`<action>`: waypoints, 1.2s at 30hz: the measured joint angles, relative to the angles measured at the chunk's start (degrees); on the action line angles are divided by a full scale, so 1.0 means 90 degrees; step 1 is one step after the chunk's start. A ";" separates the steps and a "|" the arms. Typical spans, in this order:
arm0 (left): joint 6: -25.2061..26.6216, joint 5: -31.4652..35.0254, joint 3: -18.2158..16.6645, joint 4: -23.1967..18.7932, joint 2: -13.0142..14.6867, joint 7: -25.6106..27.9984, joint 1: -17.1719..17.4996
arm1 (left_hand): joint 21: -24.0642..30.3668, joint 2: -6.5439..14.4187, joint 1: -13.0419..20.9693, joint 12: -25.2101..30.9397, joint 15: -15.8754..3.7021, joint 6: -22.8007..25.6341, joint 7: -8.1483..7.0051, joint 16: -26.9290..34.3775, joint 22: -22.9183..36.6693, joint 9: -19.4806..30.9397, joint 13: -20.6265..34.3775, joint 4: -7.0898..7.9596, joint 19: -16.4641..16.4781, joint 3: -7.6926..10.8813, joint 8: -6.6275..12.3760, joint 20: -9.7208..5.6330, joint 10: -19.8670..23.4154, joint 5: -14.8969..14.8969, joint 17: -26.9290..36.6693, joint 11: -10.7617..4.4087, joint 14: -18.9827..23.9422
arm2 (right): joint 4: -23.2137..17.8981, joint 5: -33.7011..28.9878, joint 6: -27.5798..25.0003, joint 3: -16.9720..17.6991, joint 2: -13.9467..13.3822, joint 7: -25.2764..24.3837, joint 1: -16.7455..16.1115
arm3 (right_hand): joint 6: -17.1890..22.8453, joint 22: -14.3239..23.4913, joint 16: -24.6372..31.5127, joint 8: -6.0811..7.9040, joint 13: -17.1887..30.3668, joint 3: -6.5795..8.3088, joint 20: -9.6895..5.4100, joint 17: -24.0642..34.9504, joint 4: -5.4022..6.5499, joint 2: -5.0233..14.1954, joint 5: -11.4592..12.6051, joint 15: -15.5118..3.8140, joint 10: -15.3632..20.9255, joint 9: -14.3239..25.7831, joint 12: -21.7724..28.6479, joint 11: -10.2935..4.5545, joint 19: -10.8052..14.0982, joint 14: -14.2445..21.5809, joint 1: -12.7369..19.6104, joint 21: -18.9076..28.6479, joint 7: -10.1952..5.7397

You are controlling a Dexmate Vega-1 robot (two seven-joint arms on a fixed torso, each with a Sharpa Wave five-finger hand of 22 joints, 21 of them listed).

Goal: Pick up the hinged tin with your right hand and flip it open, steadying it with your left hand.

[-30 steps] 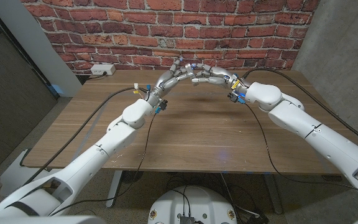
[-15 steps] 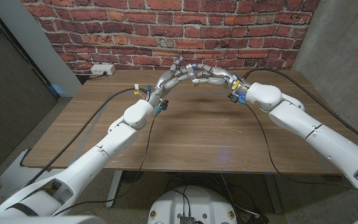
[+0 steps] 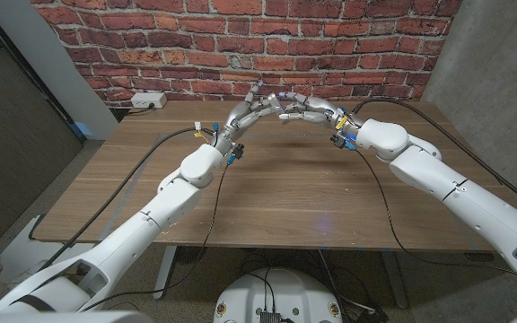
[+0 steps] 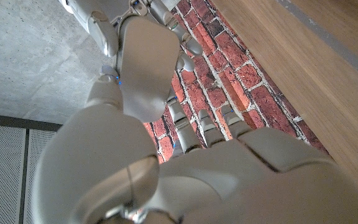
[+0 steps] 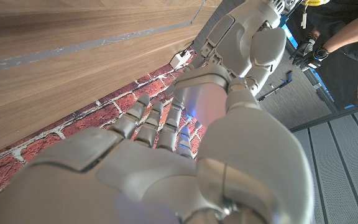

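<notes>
Both hands meet in the air over the far middle of the wooden table (image 3: 267, 193). My right hand (image 3: 308, 111) reaches in from the right with its fingers curled around a small pale metal piece, the hinged tin (image 3: 287, 117), which is mostly hidden. My left hand (image 3: 251, 111) comes up from the left, fingers stretched against the same spot. In the left wrist view the left hand's (image 4: 229, 162) fingers point at the right hand (image 4: 143, 62) just beyond them. In the right wrist view the right hand (image 5: 166, 155) faces the left hand (image 5: 247, 50).
A white socket box (image 3: 146, 100) lies at the table's far left edge by the brick wall (image 3: 240, 36). Cables trail over the table from both forearms. A person (image 5: 347, 56) stands off to the side in the right wrist view.
The joined hands stay in the same place above the table. The right hand's fingers have shifted very slightly against the left hand.
</notes>
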 measured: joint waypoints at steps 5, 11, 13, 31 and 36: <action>0.0000 -0.0005 -0.0013 -0.0008 -0.0026 0.0071 0.0022 | 0.0000 -0.0083 0.0083 0.0075 -0.0012 0.0189 -0.0024 0.0036 0.0000 0.0000 0.0026 -0.0036 0.0101 0.0070 0.0039 -0.0033 0.0136 -0.0051 -0.0018 0.0136 0.0196 | 0.0008 0.0065 0.0000 0.0022 0.0000 0.0004 -0.0007 | 0.0000 0.0000 0.0000 0.0000 0.0004 0.0000 0.0000 0.0000 0.0000 0.0000 0.0000 0.0000 0.0000 0.0000 -0.0001 0.0000 0.0000 0.0000 0.0000 0.0000 0.0000; -0.0001 -0.0010 -0.0028 -0.0013 -0.0052 0.0125 0.0045 | 0.0000 -0.0135 0.0135 0.0151 -0.0030 0.0320 -0.0024 0.0036 0.0000 -0.0016 0.0038 -0.0088 0.0165 0.0122 0.0042 -0.0028 0.0214 -0.0093 -0.0018 0.0214 0.0321 | 0.0048 0.0190 0.0020 0.0047 0.0009 0.0082 -0.0009 | 0.0000 0.0000 0.0000 0.0000 0.0019 -0.0001 0.0000 0.0000 0.0001 -0.0001 -0.0001 0.0000 0.0000 0.0000 -0.0006 0.0000 0.0000 0.0000 0.0000 0.0000 0.0000; -0.0005 -0.0015 -0.0031 -0.0013 -0.0059 0.0140 0.0047 | 0.0000 -0.0135 0.0135 0.0154 -0.0032 0.0367 -0.0023 0.0036 0.0000 -0.0016 0.0038 -0.0088 0.0179 0.0122 0.0042 -0.0042 0.0214 -0.0099 -0.0018 0.0214 0.0323 | 0.0067 0.0235 0.0037 0.0056 0.0012 0.0117 -0.0009 | 0.0000 0.0000 0.0000 0.0000 0.0021 -0.0026 0.0000 0.0000 0.0026 -0.0001 -0.0001 0.0000 0.0000 0.0000 -0.0008 0.0000 0.0000 0.0000 0.0000 0.0000 0.0000; -0.0096 -0.0037 -0.0044 0.0044 -0.0091 0.0162 0.0050 | 0.0000 -0.0166 0.0166 0.0116 -0.0032 0.0468 -0.0036 0.0034 0.0001 -0.0016 -0.0021 -0.0114 0.0233 0.0148 0.0042 -0.0028 0.0236 -0.0153 -0.0017 0.0218 0.0392 | 0.0099 0.0682 0.0016 0.0118 0.0012 0.0368 0.0001 | 0.0231 0.0000 0.0057 0.0000 0.0064 -0.0079 0.0021 0.0015 0.0079 0.0034 -0.0005 -0.0015 0.0192 0.0000 0.0027 0.0198 0.0075 0.0197 -0.0037 0.0000 0.0046; -0.0096 -0.0037 -0.0044 0.0067 -0.0095 0.0162 0.0042 | 0.0000 -0.0166 0.0166 0.0074 -0.0032 0.0480 -0.0024 0.0034 0.0001 -0.0015 -0.0042 -0.0113 0.0232 0.0148 0.0042 -0.0028 0.0268 -0.0178 -0.0017 0.0250 0.0392 | 0.0099 0.0819 -0.0072 0.0118 0.0012 0.0379 0.0001 | 0.0324 0.0000 0.0100 0.0038 0.0068 -0.0079 -0.0010 0.0015 0.0079 0.0045 -0.0007 -0.0007 0.0268 0.0000 0.0028 0.0274 0.0106 0.0287 -0.0058 0.0025 0.0041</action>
